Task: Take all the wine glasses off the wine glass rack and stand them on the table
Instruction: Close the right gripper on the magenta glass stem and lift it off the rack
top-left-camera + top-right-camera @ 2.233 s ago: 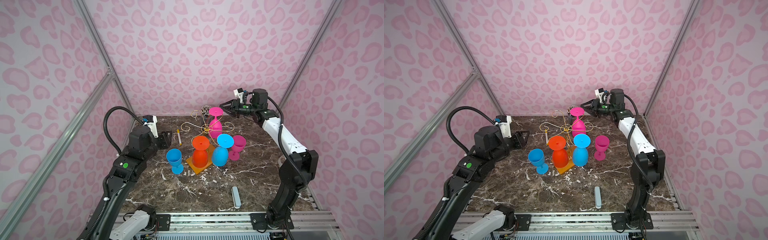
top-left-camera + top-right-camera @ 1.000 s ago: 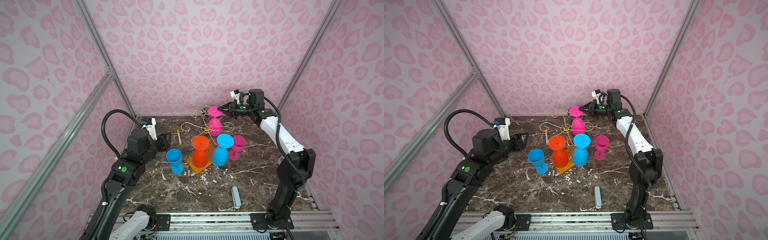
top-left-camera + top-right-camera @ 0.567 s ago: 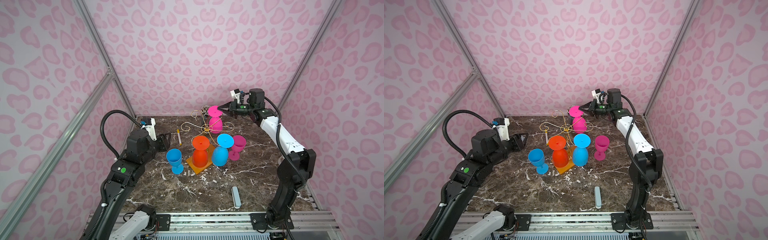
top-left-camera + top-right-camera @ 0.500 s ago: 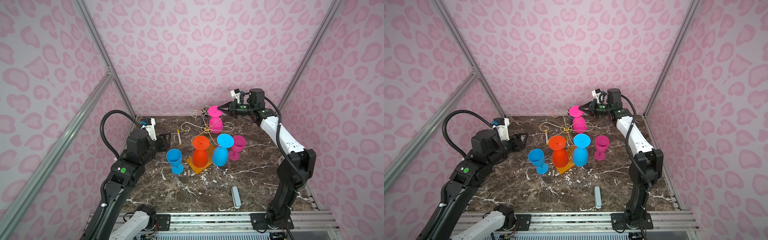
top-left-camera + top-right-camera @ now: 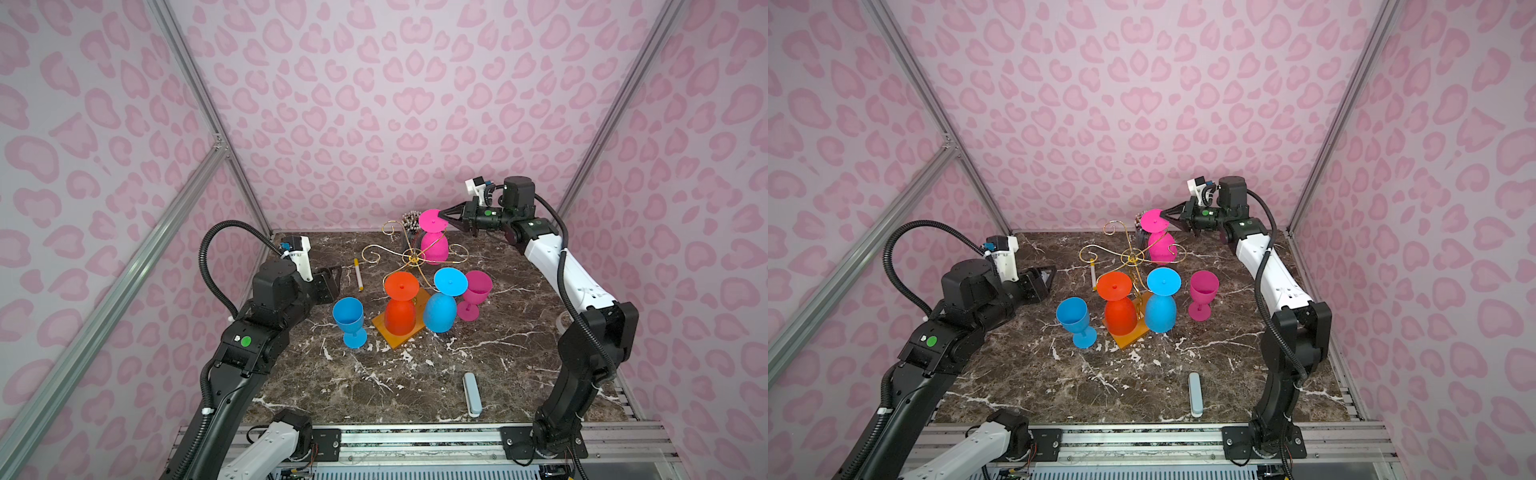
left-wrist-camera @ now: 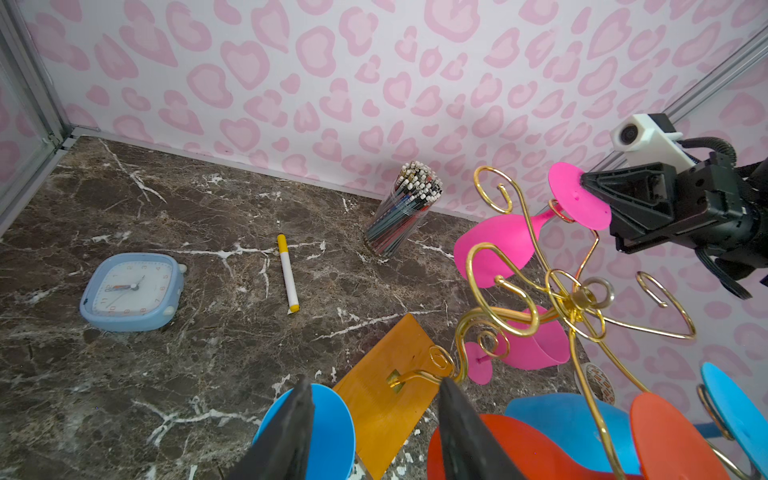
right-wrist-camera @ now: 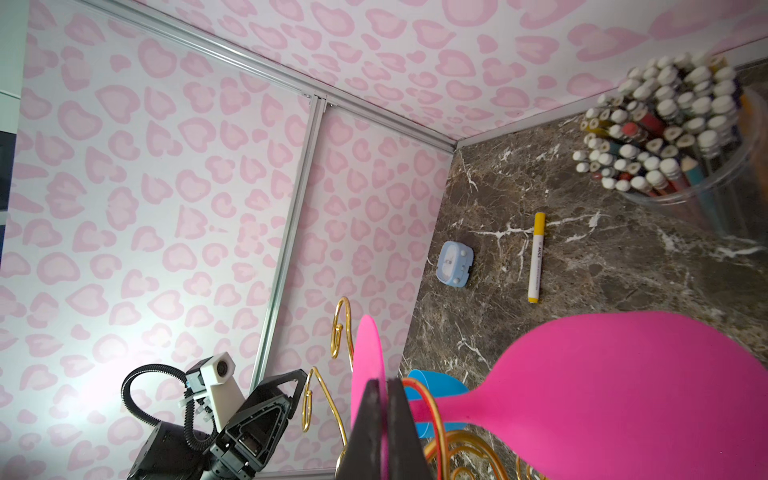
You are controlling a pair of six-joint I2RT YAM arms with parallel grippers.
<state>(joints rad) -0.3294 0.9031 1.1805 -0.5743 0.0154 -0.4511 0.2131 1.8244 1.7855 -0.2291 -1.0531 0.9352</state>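
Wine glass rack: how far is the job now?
Done: a blue glass and a magenta glass stand upright on the table, off the rack. In hand: the right pincer is shut on the foot of the pink glass, which hangs upside down on a gold arm. The left pincer is open and holds nothing. Left: to slide the pink glass off the arm and set it down.

The gold wire rack (image 5: pixel 395 340) is hemmed in: clear pencil cup (image 5: pixel 411 218) at twelve o'clock, upright blue plastic goblet (image 5: pixel 349 316) at seven, upright magenta goblet (image 5: pixel 477 286) at four. The dark marble surface (image 5: pixel 374 374) beyond six lies open.
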